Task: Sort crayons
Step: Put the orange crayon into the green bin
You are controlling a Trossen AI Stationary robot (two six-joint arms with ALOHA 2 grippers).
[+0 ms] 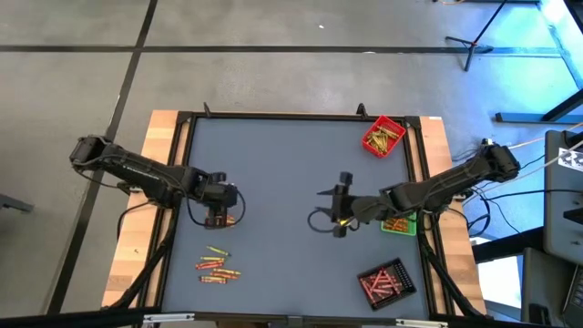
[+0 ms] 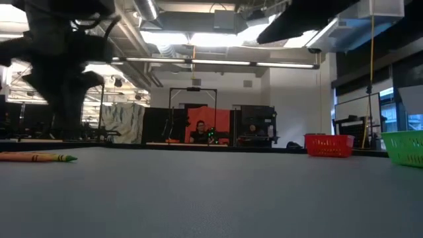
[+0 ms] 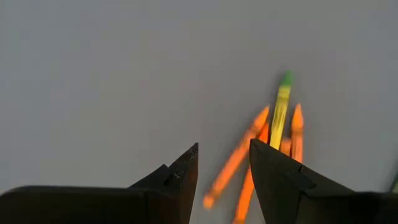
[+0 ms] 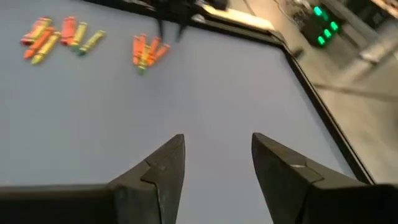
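a: high view. the left tool (image 1: 221, 219) hung over a small clump of crayons (image 1: 225, 220) on the grey table (image 1: 273, 173), with a second loose cluster (image 1: 217, 266) nearer the front edge. the right tool (image 1: 341, 205) was at mid-table, away from any crayon. red tray (image 1: 383, 136), green tray (image 1: 398, 224) and black tray (image 1: 386, 281) sat along the right side, each with sticks in it.

b: step in hand?

a: judged a pick by the left arm, not yet made. the next move calls for lowering onto one stick only.

b: low view?

a: crayons lay flat on the matte table at left; red and green trays showed as mesh baskets.

b: left wrist view?

a: left tool (image 3: 224, 171) released, empty, orange and yellow-green waxy sticks (image 3: 273, 134) just beyond its tips, overlapping.

b: right wrist view?

a: right tool (image 4: 217, 158) released, nothing between its tapered tips.
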